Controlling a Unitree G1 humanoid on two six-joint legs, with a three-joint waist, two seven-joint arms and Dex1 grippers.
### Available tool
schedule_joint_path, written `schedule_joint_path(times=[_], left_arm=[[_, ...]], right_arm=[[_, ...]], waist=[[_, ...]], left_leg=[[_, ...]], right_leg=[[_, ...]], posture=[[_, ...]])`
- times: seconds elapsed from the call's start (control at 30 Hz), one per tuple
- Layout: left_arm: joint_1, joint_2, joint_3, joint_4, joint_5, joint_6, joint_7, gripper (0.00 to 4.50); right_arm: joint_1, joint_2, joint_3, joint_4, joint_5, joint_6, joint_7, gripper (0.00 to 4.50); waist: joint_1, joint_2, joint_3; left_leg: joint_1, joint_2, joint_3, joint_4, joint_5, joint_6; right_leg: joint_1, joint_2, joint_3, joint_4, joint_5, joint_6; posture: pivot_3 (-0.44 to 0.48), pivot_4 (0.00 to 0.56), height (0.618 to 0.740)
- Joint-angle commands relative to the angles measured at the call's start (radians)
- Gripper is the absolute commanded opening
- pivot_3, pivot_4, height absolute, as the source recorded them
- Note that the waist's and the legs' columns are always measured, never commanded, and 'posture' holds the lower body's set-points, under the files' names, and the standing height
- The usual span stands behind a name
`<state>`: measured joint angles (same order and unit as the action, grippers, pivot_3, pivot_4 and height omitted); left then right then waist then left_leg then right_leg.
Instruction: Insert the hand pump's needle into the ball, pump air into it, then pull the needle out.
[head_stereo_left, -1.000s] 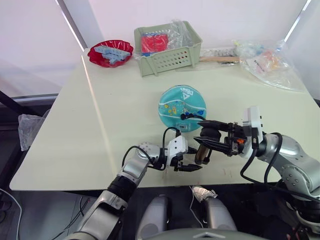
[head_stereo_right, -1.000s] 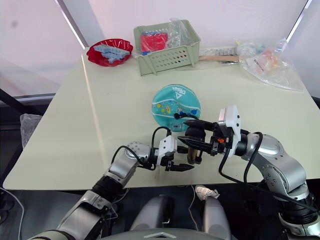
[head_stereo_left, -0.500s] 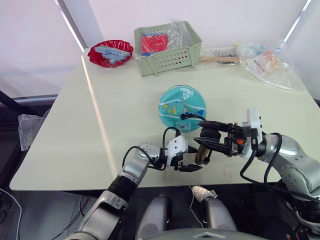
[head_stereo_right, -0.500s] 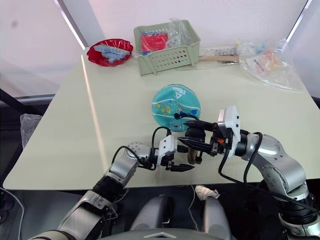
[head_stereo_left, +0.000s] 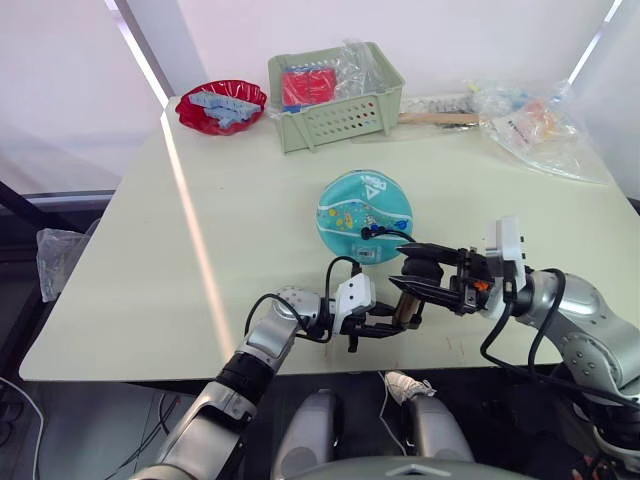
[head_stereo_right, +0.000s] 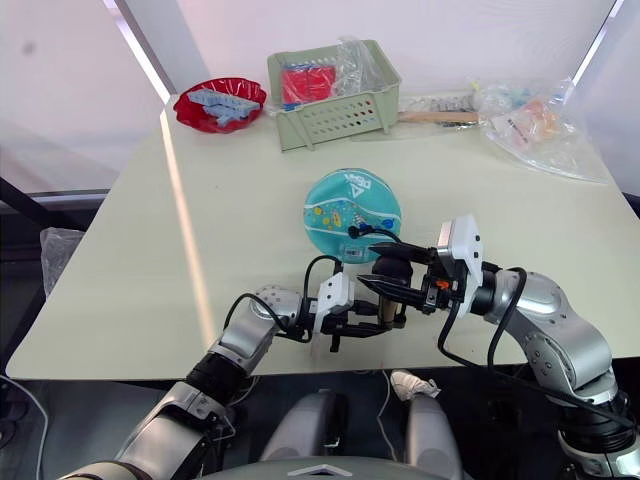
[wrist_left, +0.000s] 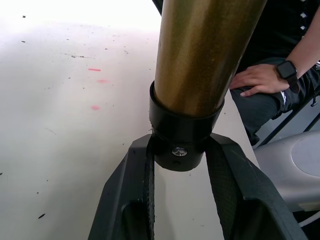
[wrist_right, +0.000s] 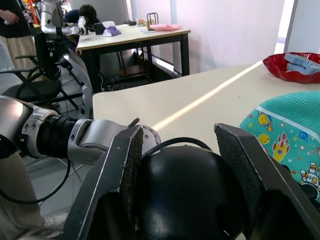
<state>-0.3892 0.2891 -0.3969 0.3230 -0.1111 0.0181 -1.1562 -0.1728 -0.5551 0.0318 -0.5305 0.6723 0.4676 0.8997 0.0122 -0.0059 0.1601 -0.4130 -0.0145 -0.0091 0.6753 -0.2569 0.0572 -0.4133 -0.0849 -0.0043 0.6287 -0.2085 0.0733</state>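
Slim bronze-gold metal hand pump (wrist_left: 205, 55): smooth cylinder, black ends, standing roughly upright just in front of the dimpled teal-blue ball (head_stereo_left: 364, 214) on the cream bench (head_stereo_left: 240, 230). Left tool (wrist_left: 182, 170) clamps its base collar; right tool (wrist_right: 180, 165) grips its rounded black handle.

A pale cream rectangular counter (head_stereo_left: 230, 210) stands before white translucent window blinds (head_stereo_left: 70, 80), crossed by dark slanted frame bars (head_stereo_left: 145, 48). A bright strip of light (head_stereo_left: 190, 210) runs down the counter's surface. Along its far edge sit a red glossy bowl (head_stereo_left: 221, 105), a pale green slotted plastic basket (head_stereo_left: 335, 95) and crumpled clear plastic bags (head_stereo_left: 530, 120). The floor beneath is dark grey (head_stereo_left: 60, 410). In the right wrist view, another pale table on black legs (wrist_right: 130, 42) stands against a plain light wall (wrist_right: 225, 30).
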Motion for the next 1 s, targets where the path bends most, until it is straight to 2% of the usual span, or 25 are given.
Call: schedule_joint_path(times=[0.03, 0.23, 0.57, 0.77, 1.0], left_arm=[[-0.007, -0.013, 0.017, -0.007, -0.013, -0.014, 0.009, 1.01], [-0.009, -0.057, 0.002, 0.021, 0.016, -0.026, 0.042, 1.01], [-0.057, -0.139, -0.026, 0.189, 0.101, -0.109, 0.11, 1.01], [-0.075, -0.142, -0.05, 0.271, 0.166, -0.119, 0.127, 1.01], [-0.062, -0.132, -0.059, 0.288, 0.184, -0.096, 0.118, 1.01]], right_arm=[[0.026, -0.032, 0.016, -0.015, -0.043, -0.045, 0.037, 1.83], [0.07, -0.049, -0.024, 0.014, -0.047, -0.087, 0.054, 1.83], [0.138, -0.091, -0.072, 0.085, -0.08, -0.177, 0.091, 1.83], [0.148, -0.101, -0.082, 0.097, -0.086, -0.205, 0.085, 1.83], [0.104, -0.116, -0.12, 0.06, -0.029, -0.172, 0.055, 1.83]], waist=[[0.0, 0.0, 0.0], [0.001, 0.0, 0.0], [0.002, 0.0, 0.0], [0.006, -0.001, -0.001], [0.006, -0.001, -0.001]], left_leg=[[0.0, 0.0, 0.0, 0.0, 0.0, 0.0], [0.0, 0.0, 0.0, 0.001, 0.0, 0.0], [0.0, 0.0, 0.0, 0.005, 0.0, 0.0], [0.0, 0.0, -0.001, 0.008, 0.0, 0.0], [0.0, 0.0, -0.002, 0.009, 0.0, 0.0]], right_leg=[[0.0, 0.0, 0.0, 0.0, 0.0, 0.0], [0.0, 0.0, 0.0, 0.0, 0.0, 0.0], [0.002, 0.0, 0.0, 0.003, 0.001, 0.001], [0.003, 0.0, -0.001, 0.003, 0.001, 0.001], [0.004, -0.001, -0.001, 0.003, 0.001, 0.002]], posture=[[0.0, 0.15, 0.737], [0.0, 0.15, 0.737], [0.0, 0.15, 0.737], [0.0, 0.15, 0.737], [0.0, 0.15, 0.737]])
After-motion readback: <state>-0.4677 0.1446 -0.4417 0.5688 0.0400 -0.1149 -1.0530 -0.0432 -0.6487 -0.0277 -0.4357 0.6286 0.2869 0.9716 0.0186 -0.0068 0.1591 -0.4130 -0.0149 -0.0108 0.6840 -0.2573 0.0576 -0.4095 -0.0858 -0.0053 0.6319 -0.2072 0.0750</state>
